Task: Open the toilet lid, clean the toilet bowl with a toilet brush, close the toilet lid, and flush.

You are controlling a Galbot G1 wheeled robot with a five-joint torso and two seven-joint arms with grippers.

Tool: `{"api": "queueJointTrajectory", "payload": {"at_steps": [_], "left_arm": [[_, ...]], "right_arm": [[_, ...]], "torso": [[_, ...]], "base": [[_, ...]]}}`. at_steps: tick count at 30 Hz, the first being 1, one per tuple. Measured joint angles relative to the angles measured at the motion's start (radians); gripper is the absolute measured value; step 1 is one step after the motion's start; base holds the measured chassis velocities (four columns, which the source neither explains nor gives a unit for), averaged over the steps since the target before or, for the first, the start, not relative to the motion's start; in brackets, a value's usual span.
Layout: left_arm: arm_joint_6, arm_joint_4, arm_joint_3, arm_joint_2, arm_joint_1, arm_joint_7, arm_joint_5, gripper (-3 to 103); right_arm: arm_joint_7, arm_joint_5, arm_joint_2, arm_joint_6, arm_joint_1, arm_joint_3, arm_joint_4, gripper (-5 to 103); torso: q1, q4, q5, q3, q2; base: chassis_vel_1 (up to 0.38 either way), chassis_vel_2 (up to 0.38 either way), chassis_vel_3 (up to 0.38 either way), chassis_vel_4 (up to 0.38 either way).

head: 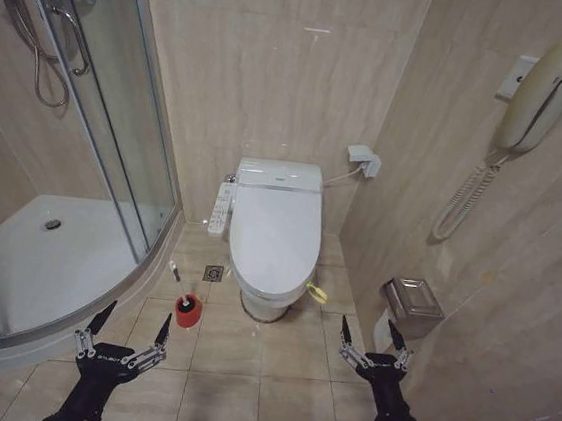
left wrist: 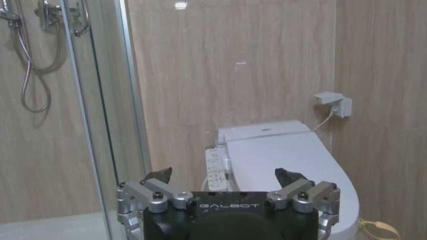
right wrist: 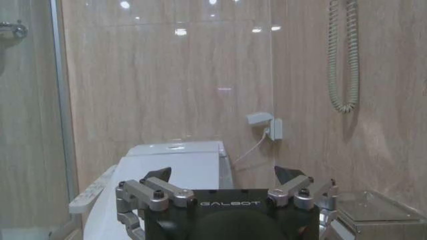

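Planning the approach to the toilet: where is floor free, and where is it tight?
Free: tiles between the left gripper and right gripper, before the closed lid. Tight: between the shower and bowl, where the brush and cup stand.

"GALBOT" reads in pale capitals on the black body of the left tool [left wrist: 227,176], just below the fingers. Same word, same lettering on the black body of the right tool [right wrist: 227,175]. Lettering on the left tool in head view too small to read. Markings on the toilet bowl's [head: 264,304] side button panel [head: 220,209] illegible.
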Motion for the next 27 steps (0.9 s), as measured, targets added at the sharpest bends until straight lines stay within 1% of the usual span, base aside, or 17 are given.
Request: {"api": "queueJointTrajectory", "payload": {"at_steps": [12,17,27], "left_arm": [[0.000,0.000,0.000,0.000,0.000,0.000,0.000,100],[0.000,0.000,0.000,0.000,0.000,0.000,0.000,100],[0.000,0.000,0.000,0.000,0.000,0.000,0.000,100]], "right_arm": [[-0.007,-0.004,0.003,0.007,0.000,-0.002,-0.008,100],[-0.022,-0.010,0.003,-0.006,-0.007,0.003,-0.008,100],[0.004,0.003,-0.002,-0.012,0.013,0.003,-0.016,100]], "torso": [[0.000,0.0000,0.0000,0.000,0.000],[0.000,0.0000,0.0000,0.000,0.000],[0.000,0.0000,0.0001,0.000,0.000]], "base": [[0.000,0.000,0.000,0.000],[0.000,0.000,0.000,0.000],[-0.031,0.027,0.032,-0.029]]}}
